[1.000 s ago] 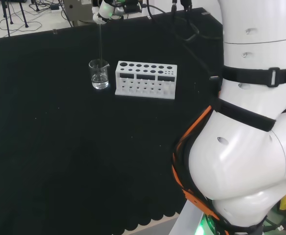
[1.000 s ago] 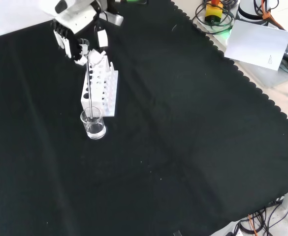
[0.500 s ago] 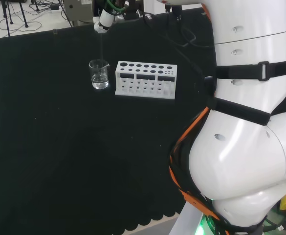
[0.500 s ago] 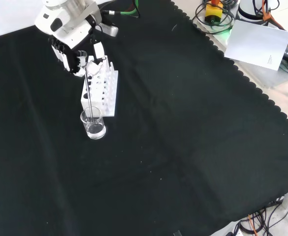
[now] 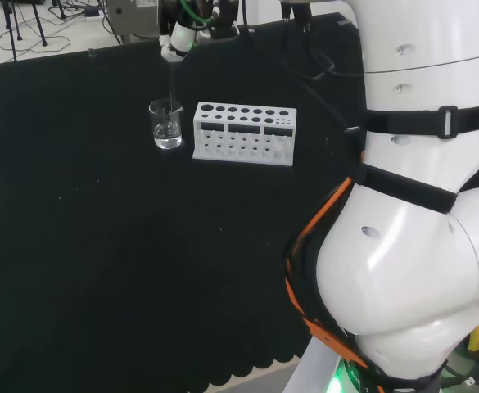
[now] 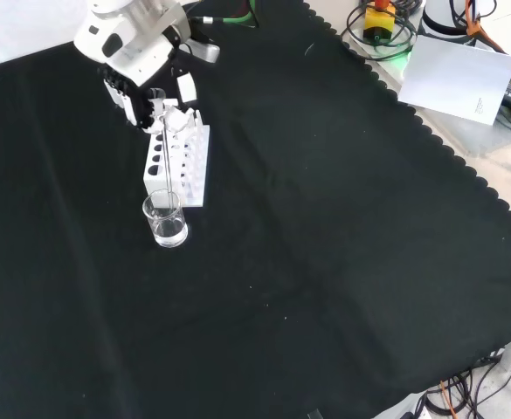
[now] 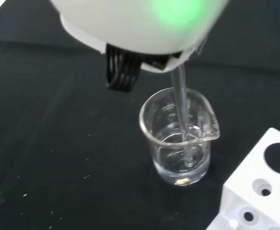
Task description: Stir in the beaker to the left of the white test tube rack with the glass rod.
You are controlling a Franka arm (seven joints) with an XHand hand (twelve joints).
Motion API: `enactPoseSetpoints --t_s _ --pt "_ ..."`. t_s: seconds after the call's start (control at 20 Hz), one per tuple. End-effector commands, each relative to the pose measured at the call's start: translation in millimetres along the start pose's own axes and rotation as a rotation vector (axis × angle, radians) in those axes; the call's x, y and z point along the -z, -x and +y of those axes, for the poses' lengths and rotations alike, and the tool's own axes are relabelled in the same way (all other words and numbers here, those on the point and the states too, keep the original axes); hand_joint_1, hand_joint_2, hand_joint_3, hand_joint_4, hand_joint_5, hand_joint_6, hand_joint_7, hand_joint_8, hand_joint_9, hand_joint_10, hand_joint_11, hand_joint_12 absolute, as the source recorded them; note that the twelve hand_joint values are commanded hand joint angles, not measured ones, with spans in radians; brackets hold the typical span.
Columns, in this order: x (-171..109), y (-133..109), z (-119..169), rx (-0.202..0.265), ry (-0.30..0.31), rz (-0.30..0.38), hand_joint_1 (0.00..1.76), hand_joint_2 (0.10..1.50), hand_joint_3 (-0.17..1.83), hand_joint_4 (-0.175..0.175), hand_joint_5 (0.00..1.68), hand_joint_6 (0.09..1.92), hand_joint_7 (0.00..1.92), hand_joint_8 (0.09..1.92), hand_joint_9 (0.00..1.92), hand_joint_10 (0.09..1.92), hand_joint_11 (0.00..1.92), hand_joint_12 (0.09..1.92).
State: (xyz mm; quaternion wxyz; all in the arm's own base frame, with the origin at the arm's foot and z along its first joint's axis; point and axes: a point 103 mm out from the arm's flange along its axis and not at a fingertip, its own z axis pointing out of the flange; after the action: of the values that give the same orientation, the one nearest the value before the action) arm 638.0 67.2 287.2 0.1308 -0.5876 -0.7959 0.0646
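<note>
In the head view, the hand (image 5: 180,41) hung above the far part of the tabletop (image 5: 100,246), its fingers curled round the top of the glass rod (image 5: 171,82). The rod ran almost straight down from the hand into the beaker (image 5: 166,124), which stood directly below it. The beaker sat just to the left of the white test tube rack (image 5: 244,133), close to it but apart, and held a little clear liquid at the bottom.

In the front view, the hand (image 6: 141,78) came in from the top and hovered over the far end of the rack (image 6: 178,161). It was clamped on the upper end of the rod (image 6: 162,161), which slanted slightly down across the rack's face and into the beaker (image 6: 165,219). The beaker stood nearer the camera than the rack, just beside its near end, and well below the hand.

In the wrist view, the rod (image 7: 182,120) left the blurred white underside of the hand (image 7: 140,24) and passed inside the rim of the beaker (image 7: 178,139). Its tip was dipped in the clear liquid near the bottom, close to the wall on the spout side. A corner of the rack (image 7: 259,191) stood just beside the beaker, not touching it.
</note>
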Motion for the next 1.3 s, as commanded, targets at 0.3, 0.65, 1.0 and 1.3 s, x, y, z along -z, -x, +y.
enactPoseSetpoints --t_s 0.3,0.65,1.0,1.3 --pt "-5 -25 29 0.073 0.005 -0.007 1.22 0.46 0.99 -0.175 1.33 0.74 1.59 0.93 1.83 0.67 1.40 0.74" --pt "0 12 46 0.047 0.027 0.009 1.22 0.46 0.99 -0.175 1.33 0.74 1.59 0.93 1.84 0.67 1.40 0.73" --pt "11 48 30 -0.008 0.043 0.023 1.22 0.46 0.99 -0.175 1.33 0.74 1.59 0.93 1.84 0.67 1.39 0.73" --pt "8 52 2 -0.053 0.038 0.021 1.22 0.46 0.99 -0.175 1.33 0.74 1.59 0.93 1.84 0.67 1.39 0.73"
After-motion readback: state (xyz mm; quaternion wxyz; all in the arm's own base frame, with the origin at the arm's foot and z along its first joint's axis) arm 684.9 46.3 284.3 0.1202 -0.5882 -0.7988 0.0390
